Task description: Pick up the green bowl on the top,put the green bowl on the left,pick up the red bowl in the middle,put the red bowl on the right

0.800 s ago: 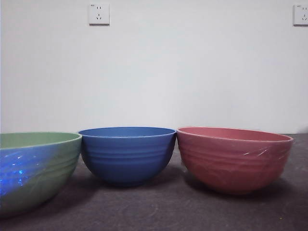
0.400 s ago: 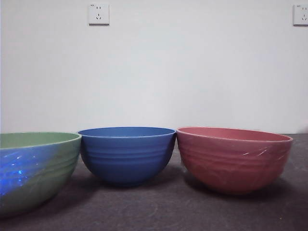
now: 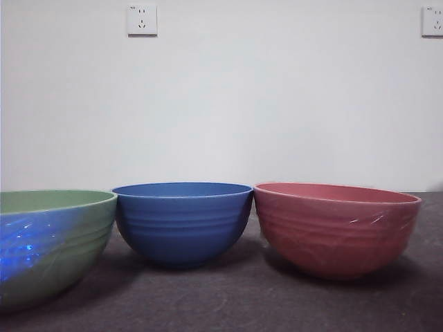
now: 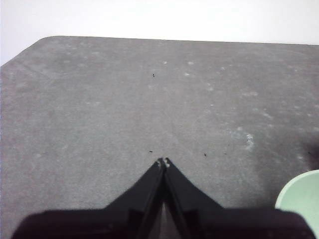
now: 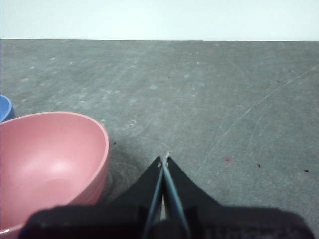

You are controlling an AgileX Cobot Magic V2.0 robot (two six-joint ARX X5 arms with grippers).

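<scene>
In the front view the green bowl stands on the table at the left, cut off by the picture's edge, with a blue glint on its side. The red bowl stands at the right. Each stands apart, upright and empty. My left gripper is shut and empty above bare table, with a sliver of the green bowl's rim beside it. My right gripper is shut and empty, just beside the red bowl. Neither gripper shows in the front view.
A blue bowl stands between the other two, close to both; its edge shows in the right wrist view. The table is covered by a dark grey mat. A white wall with two sockets stands behind.
</scene>
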